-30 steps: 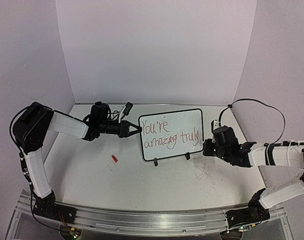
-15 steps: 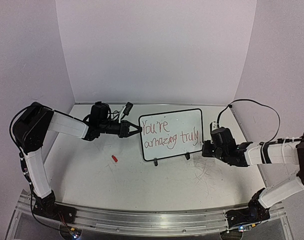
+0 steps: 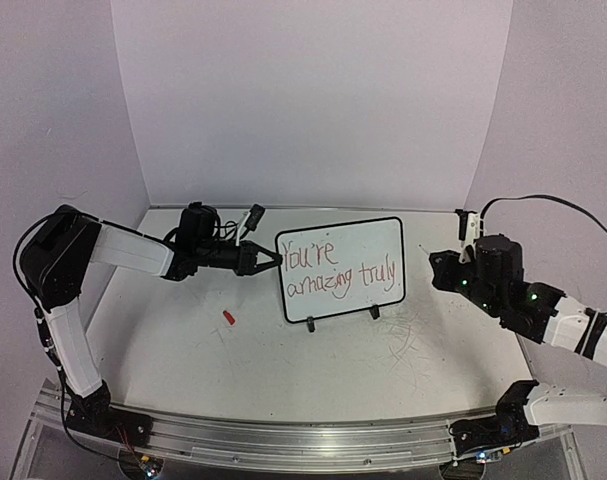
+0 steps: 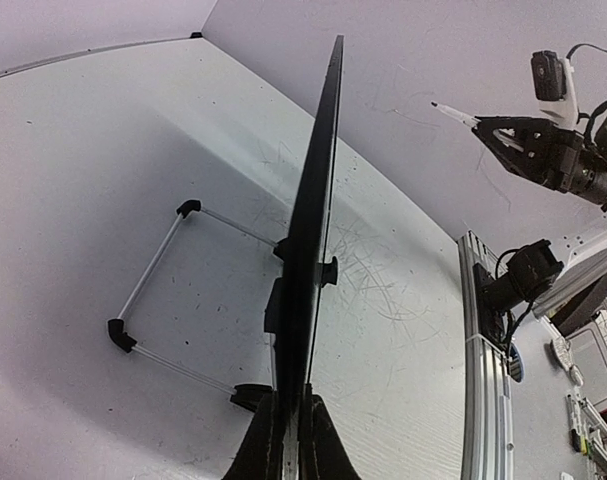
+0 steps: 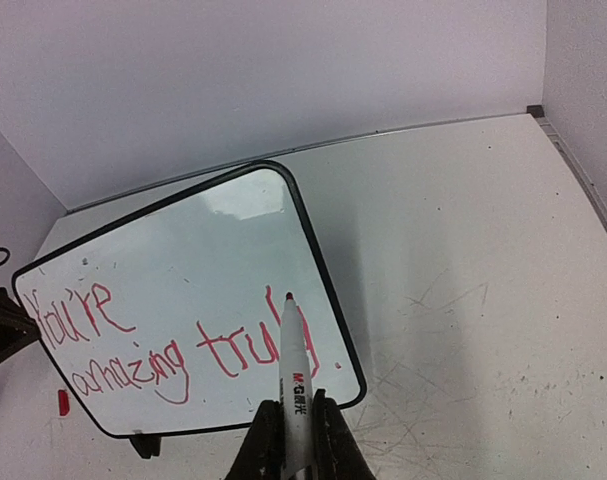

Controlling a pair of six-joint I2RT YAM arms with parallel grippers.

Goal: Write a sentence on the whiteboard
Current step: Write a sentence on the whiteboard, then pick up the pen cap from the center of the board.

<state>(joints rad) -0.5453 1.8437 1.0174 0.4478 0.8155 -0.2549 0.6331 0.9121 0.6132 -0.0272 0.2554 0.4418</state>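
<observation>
The whiteboard [image 3: 368, 240] stands upright on its two feet at mid-table. The sentence [image 3: 335, 270] runs across it in red, two lines reading "You're amazing truly". My left gripper [image 3: 276, 257] is shut on the board's left edge; in the left wrist view the whiteboard [image 4: 318, 190] shows edge-on between my left gripper [image 4: 291, 412] fingers. My right gripper [image 3: 438, 272] hangs to the right of the board, apart from it, shut on a white red-tipped marker [image 5: 297, 365]. The marker tip points toward the sentence [image 5: 133, 345] on the whiteboard [image 5: 183, 250] without touching.
A small red cap [image 3: 228, 317] lies on the table left of the board's front. Grey scribble scuffs [image 3: 413, 340] mark the tabletop near the right arm. Walls close in the back and both sides. A metal rail [image 3: 283, 440] runs along the near edge.
My right arm has pulled back to the right and risen, taking the marker away from the board's right edge. The left gripper and the board have stayed put.
</observation>
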